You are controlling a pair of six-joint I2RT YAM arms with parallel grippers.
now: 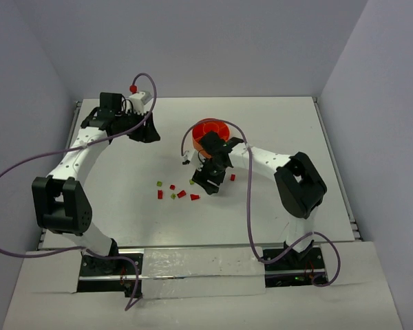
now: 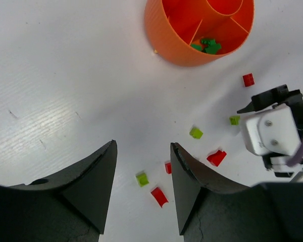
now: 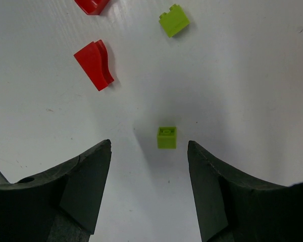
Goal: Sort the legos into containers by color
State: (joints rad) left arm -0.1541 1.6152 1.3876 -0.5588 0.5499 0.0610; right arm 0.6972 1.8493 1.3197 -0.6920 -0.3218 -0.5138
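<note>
The round orange bowl (image 1: 195,132) stands at the table's middle back; in the left wrist view its wall (image 2: 171,35) is near and one compartment holds dark green legos (image 2: 207,46). My right gripper (image 1: 205,180) is open and low over the table, with a lime brick (image 3: 166,137) lying just ahead of its fingertips; the gripper (image 3: 149,143) holds nothing. Loose red legos (image 1: 181,194) and lime legos (image 1: 159,184) lie scattered in front of the bowl. My left gripper (image 1: 143,132) is open and empty, raised to the bowl's left, and also shows in its wrist view (image 2: 143,146).
A curved red brick (image 3: 95,64) and a second lime brick (image 3: 174,20) lie beyond the right gripper. One red brick (image 1: 232,177) lies to the right of the right gripper. White walls close the table at the back and sides.
</note>
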